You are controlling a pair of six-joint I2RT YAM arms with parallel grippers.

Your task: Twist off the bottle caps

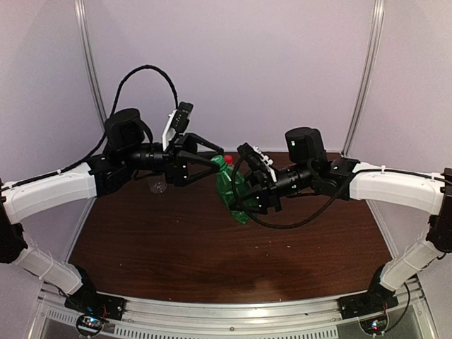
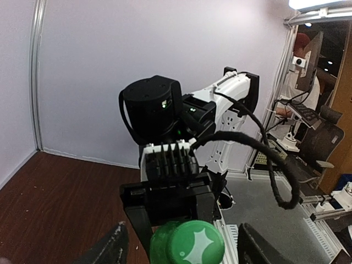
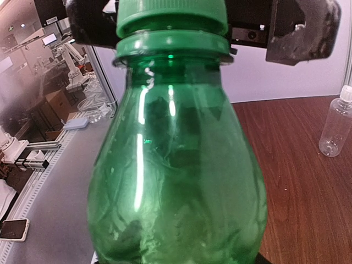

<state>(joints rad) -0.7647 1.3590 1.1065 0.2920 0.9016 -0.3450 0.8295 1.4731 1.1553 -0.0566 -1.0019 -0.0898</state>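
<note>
The green bottle point(image 1: 232, 189) hangs tilted above the table, and my right gripper point(image 1: 248, 200) is shut on its body. In the right wrist view the green bottle point(image 3: 176, 165) fills the frame and hides the fingers. Its green cap point(image 2: 195, 243) sits on the neck. My left gripper point(image 2: 181, 250) is open, one finger on each side of the cap with a gap on both sides. Those fingers point(image 3: 300, 27) also flank the cap point(image 3: 171, 14) in the right wrist view. A small clear bottle point(image 3: 335, 129) with a white cap point(image 3: 345, 92) stands on the table. A red cap point(image 1: 228, 159) peeks out just behind the green bottle's top.
The brown table point(image 1: 212, 261) lies below both arms. The clear bottle point(image 1: 159, 187) stands at the table's far left, under the left arm. Pale walls close off the back and sides, and a metal rail point(image 1: 226, 311) runs along the near edge.
</note>
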